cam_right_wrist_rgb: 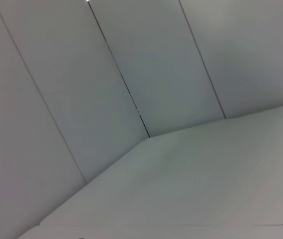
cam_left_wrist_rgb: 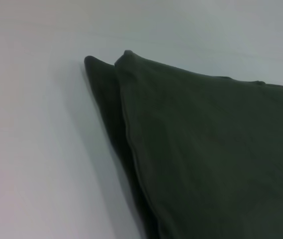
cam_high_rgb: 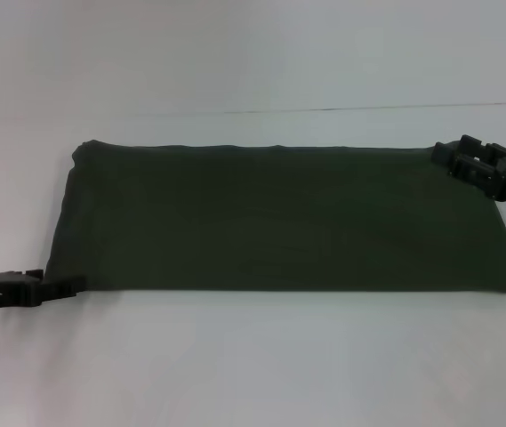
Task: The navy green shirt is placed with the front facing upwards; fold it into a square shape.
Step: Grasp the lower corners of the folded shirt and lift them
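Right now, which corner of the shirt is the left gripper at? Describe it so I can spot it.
On the white table lies the navy green shirt, folded into a wide band. The left gripper sits at its near corner on the robot's left. In the left wrist view the far left corner shows two stacked layers ending in offset points.

The navy green shirt point(cam_high_rgb: 279, 218) is laid flat on the table point(cam_high_rgb: 253, 356), folded into a wide band running from left to right across the middle of the head view. Bare table is left before it, behind it and at both ends. The left gripper point(cam_high_rgb: 52, 289) is placed low on the table at the shirt's near left corner, touching or just beside the hem. The right gripper point(cam_high_rgb: 475, 165) is set at the far right corner, over the shirt's edge. In the left wrist view, two stacked layers of the shirt point(cam_left_wrist_rgb: 201, 149) are seen, the upper corner lying just inside the lower one. A panelled wall point(cam_right_wrist_rgb: 106, 74) is stood behind the table point(cam_right_wrist_rgb: 206, 184).
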